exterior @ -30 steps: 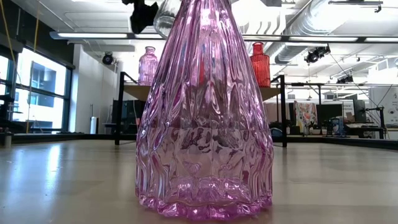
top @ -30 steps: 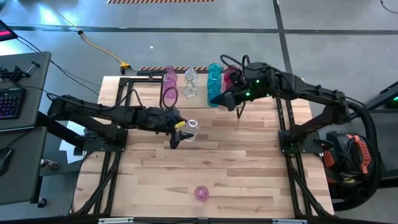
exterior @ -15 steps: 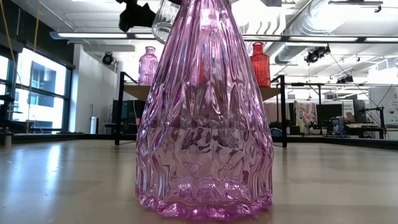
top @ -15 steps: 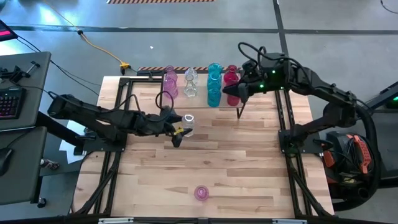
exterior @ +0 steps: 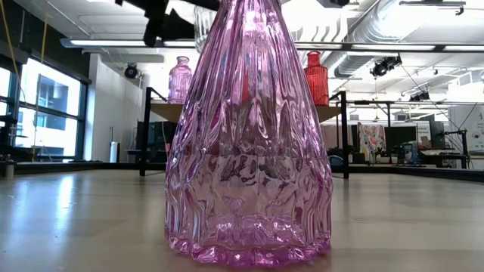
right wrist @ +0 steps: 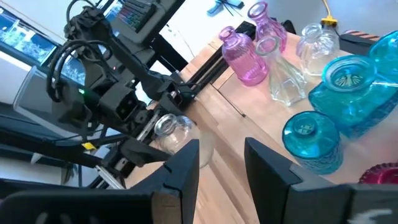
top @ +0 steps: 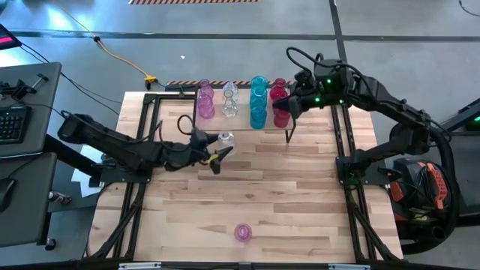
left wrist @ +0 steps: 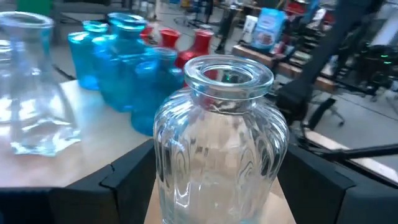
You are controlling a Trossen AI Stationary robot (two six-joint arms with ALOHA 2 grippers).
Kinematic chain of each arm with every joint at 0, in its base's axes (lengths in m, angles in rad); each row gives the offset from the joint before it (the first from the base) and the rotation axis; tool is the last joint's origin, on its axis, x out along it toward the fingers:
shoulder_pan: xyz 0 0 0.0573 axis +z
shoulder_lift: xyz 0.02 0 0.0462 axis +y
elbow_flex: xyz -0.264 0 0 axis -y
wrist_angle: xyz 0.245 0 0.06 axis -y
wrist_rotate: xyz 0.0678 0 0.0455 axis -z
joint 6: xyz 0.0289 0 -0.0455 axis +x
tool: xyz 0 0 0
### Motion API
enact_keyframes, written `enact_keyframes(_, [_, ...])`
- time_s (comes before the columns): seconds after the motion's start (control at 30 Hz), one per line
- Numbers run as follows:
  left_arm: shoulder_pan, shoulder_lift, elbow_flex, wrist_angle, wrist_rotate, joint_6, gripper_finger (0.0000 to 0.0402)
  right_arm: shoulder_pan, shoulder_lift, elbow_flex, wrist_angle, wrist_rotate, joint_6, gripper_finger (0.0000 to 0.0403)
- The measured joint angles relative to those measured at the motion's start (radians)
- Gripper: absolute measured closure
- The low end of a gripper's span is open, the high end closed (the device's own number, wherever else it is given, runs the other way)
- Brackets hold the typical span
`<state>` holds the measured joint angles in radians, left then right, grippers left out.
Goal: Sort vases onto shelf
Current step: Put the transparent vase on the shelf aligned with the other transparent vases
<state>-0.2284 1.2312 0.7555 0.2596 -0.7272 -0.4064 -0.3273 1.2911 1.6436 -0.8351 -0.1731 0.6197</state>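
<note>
Near edge: pink vase (top: 242,232) stands alone on the table (top: 300,202) close to the near edge, well apart from both arms; not yet shelved.
Mid-table: left gripper (top: 216,152) pinches the clear jar vase (top: 225,139) across its ribbed belly, one finger on each side, mouth upright.
Handling: thin ribbed glass, judged stiff, light, slippery and breakable; a hold across the belly below the neck looks safest, with modest squeeze.
Far edge: shelf (top: 244,127) carries pink, clear, teal and red vases in a row; the clear vases (top: 229,101) sit between pink and teal.
Right gripper (top: 283,107): spread, holding nothing, just beside the red vases (top: 278,93) at the shelf's right end.
Risk: knocking neighbours when setting the jar down.
</note>
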Motion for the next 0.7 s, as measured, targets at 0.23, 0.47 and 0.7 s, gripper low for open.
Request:
enact_keyframes(0.23, [0.052,0.034,-0.055,0.026,-0.022,0.023,0.0126,-0.018,0.0,0.0,-0.004,-0.002,-0.046,0.0295])
enact_keyframes(0.47, [0.123,0.106,-0.073,0.16,-0.009,0.067,0.0126,-0.022,-0.002,0.0,-0.03,-0.002,-0.173,0.0295])
enact_keyframes(0.7, [0.196,0.199,-0.072,0.291,0.037,0.113,0.0126,-0.022,-0.007,0.0,-0.105,0.006,-0.265,0.0295])
